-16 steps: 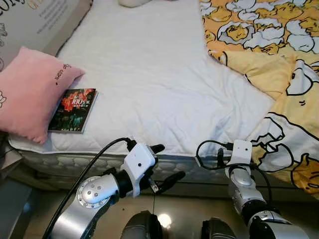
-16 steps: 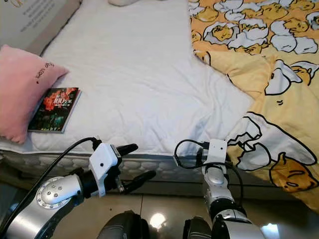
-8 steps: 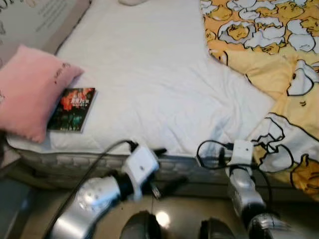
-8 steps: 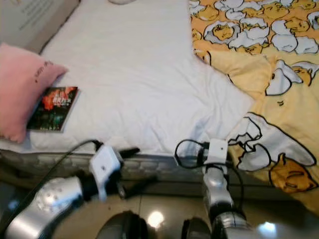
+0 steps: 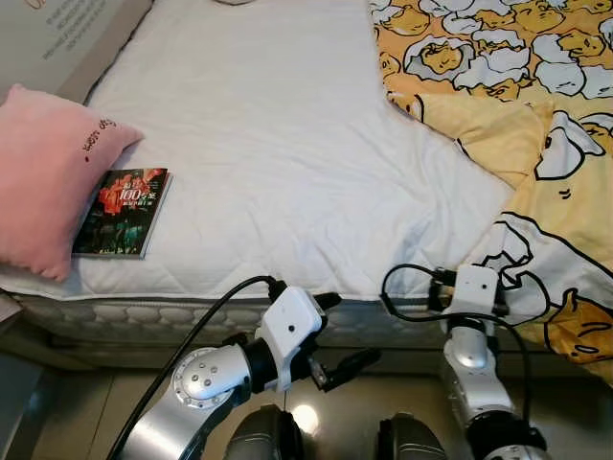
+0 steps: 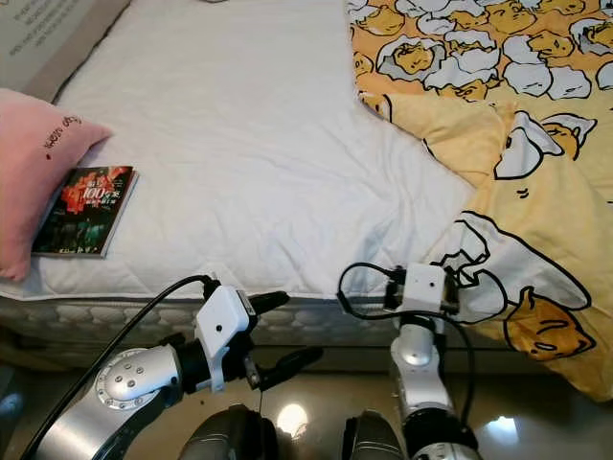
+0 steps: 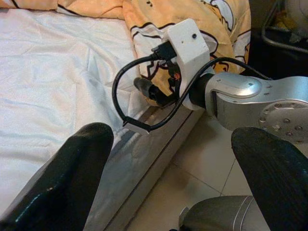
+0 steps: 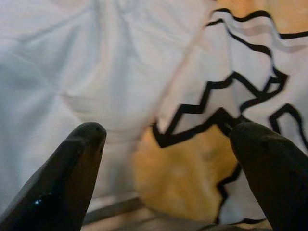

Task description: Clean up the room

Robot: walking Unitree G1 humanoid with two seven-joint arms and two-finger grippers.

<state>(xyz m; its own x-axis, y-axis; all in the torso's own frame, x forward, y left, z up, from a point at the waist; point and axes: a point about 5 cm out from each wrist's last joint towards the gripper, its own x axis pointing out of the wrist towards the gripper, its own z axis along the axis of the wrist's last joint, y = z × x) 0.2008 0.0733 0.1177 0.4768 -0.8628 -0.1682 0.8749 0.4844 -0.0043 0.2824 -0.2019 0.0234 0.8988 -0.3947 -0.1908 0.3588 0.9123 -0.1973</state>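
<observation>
Bedding is what we judge to need handling first: the yellow duck-print quilt [image 5: 536,144] lies rumpled over the bed [image 5: 278,144] from 12 to 4 o'clock, its lower corner spilling over the mattress edge at 4 o'clock. We expect it to be soft, limp and light for its bulk, with no stiff edge; it should drape and drag rather than lift as one piece. We advise taking hold of a bunched fold or the hanging corner, where the fabric gathers thick enough to pinch.

The right gripper [image 8: 168,144] faces that hanging corner just ahead of it, jaws spread and empty. The left gripper [image 5: 330,335] hovers at 6 o'clock below the mattress edge, jaws likewise spread, holding nothing.

A book [image 5: 123,212] lies flat at 9 o'clock near the mattress edge, touching the pink pillow [image 5: 43,177] beside it. We judge the book stiff, thin and light; it is best gripped across its free long edge. The pillow should compress readily under any grasp.
</observation>
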